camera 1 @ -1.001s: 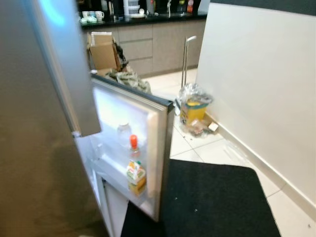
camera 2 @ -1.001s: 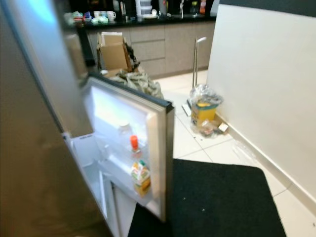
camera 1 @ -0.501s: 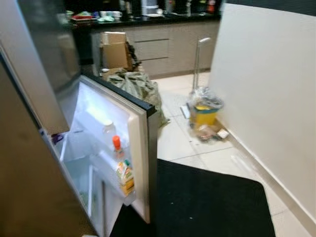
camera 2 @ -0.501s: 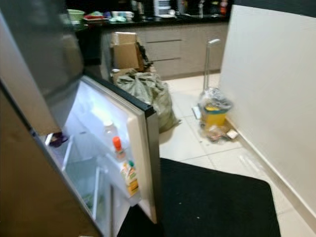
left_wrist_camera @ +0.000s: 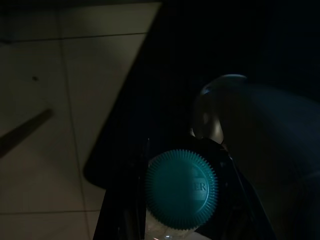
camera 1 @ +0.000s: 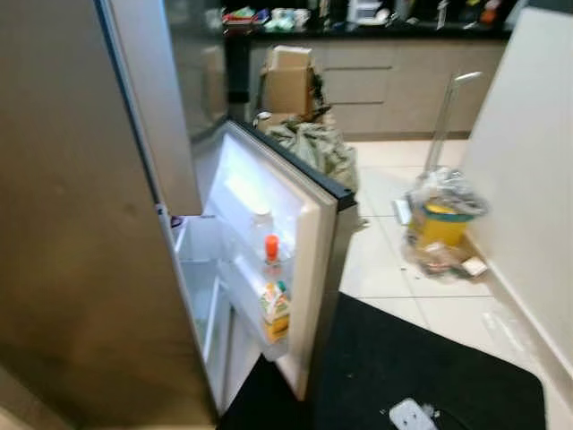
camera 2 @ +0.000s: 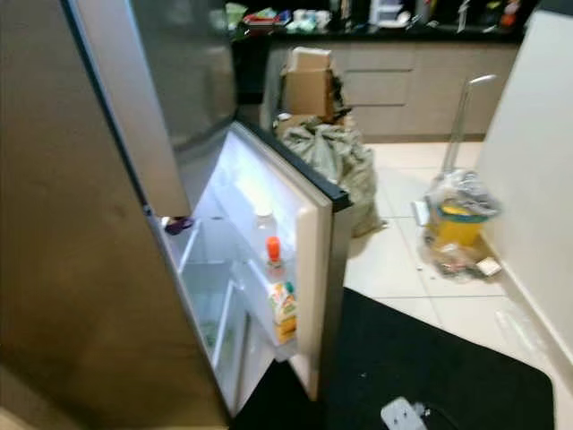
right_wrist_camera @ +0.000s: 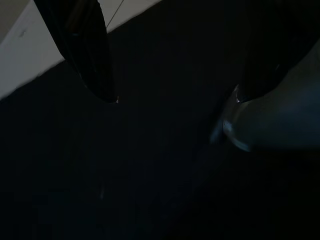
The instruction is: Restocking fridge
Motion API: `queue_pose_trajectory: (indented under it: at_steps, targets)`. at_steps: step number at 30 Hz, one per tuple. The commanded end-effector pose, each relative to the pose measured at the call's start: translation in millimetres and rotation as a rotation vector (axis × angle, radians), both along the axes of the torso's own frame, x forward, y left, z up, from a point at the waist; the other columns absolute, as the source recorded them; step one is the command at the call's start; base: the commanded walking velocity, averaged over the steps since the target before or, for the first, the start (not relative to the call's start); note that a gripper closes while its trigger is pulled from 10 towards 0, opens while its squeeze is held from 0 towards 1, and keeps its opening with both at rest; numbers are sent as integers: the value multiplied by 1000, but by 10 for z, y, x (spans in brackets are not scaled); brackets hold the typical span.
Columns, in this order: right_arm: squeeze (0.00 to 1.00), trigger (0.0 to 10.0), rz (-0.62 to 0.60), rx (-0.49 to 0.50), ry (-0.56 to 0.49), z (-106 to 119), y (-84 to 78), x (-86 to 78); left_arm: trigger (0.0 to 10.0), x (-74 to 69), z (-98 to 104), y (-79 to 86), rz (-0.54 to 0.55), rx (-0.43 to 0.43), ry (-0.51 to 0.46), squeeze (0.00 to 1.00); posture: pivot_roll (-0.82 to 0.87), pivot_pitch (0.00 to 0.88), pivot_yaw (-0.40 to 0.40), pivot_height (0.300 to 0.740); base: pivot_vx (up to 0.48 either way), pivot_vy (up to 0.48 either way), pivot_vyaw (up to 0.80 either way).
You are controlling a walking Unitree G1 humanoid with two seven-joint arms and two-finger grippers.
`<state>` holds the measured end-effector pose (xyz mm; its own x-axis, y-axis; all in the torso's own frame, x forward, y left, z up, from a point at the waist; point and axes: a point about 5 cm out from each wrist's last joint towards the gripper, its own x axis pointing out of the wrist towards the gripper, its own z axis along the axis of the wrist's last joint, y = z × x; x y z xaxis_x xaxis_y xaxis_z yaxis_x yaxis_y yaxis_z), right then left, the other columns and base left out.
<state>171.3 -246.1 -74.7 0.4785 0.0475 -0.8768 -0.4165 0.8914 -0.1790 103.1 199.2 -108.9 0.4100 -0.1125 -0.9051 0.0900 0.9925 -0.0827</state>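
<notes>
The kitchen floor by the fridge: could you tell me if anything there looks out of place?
Yes. A stuffed olive sack slumps on the tiles right behind the open fridge door, and a yellow bin by the white wall has litter scattered around its base.

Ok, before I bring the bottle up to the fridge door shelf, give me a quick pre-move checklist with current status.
1. Fridge door open: ok.
2. Left claw holding the teal-capped bottle: ok.
3. Right claw open with nothing between its fingers: ok.
4. Free slot on the door shelf beside the juice carton and orange-capped bottle: cannot tell.
5. Black mat ahead free of obstacles: ok.
</notes>
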Motion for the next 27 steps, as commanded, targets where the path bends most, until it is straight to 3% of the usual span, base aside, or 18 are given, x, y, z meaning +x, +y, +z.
queue_pose_trajectory:
  at_steps: [1,14,18,22,23,24,25,27]
  targets:
    - [0,10000,54,23,-77,89,97,209,10000,-119,-46,-104,-23,-29,51,0,-77,0,-35,740,0,0,738]
    - [0,10000,183,134,-289,432,301,733,10000,-116,-46,-102,-37,-18,49,0,-77,0,-35,740,0,0,738]
    - [0,10000,197,147,-423,662,320,987,10000,-119,-45,-94,-43,-14,49,0,-75,0,-34,740,0,0,739]
    - [0,10000,146,186,-566,907,275,1197,10000,-106,-40,-86,-45,-13,45,0,-72,0,-34,740,0,0,0]
    - [0,4588,142,195,-603,973,267,1243,10000,-103,-39,-84,-46,-13,44,0,-72,0,-34,740,0,0,0]
    - [0,4588,142,195,-603,973,267,1243,10000,-103,-39,-84,-46,-13,44,0,-72,0,-34,740,0,0,0]
    - [0,0,137,204,-633,1026,259,1278,10000,-100,-38,-83,-46,-13,43,0,-72,0,-34,740,0,0,0]
    - [0,0,135,222,-666,1093,252,1320,10000,-98,-37,-80,-46,-13,42,0,-72,0,-34,740,0,0,0]
